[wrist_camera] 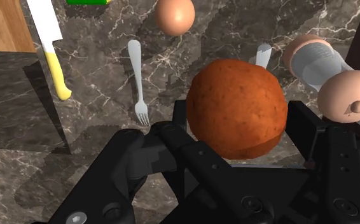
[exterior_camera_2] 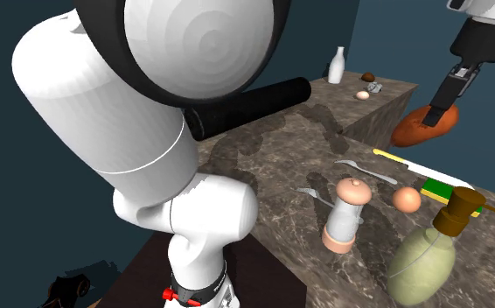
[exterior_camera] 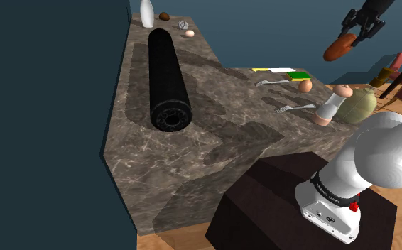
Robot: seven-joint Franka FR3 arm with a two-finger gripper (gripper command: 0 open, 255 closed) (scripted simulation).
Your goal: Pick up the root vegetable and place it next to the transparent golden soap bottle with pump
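The marbled counter (exterior_camera: 192,163) carried the soap bottle (exterior_camera: 356,105), pale olive with a brown pump, near one edge. A long black cylinder (exterior_camera: 165,78) lay well apart from the bottle, toward the shoulder view's left. A pink-and-white grinder (exterior_camera: 327,109) stood just beside the bottle. My gripper (exterior_camera: 354,32) hung in the air, jaws pinching the orange-brown root vegetable (exterior_camera: 338,47) clear of the counter. A brown egg (exterior_camera: 305,86) lay near the bottle, beyond the grinder.
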